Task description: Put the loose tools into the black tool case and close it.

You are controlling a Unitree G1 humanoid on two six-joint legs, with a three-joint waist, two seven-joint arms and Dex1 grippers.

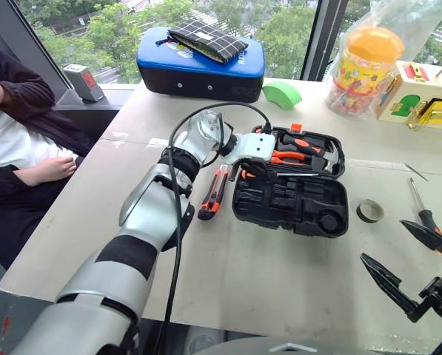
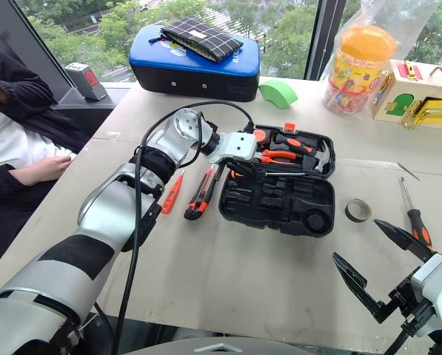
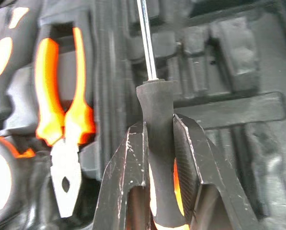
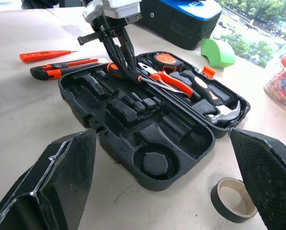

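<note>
One pale table (image 1: 295,296) beside large windows (image 1: 206,15).

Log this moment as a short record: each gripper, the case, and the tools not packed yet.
left gripper: shut on screwdriver, over the open case
right gripper: open, holding nothing
black tool case: open; pliers and hammer seated
on table: utility knife, tester screwdriver, tape roll, second screwdriver

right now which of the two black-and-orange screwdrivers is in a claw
The screwdriver over the open tool case, clamped by the left claw. The other screwdriver lies loose on the table near the right claw.
</note>
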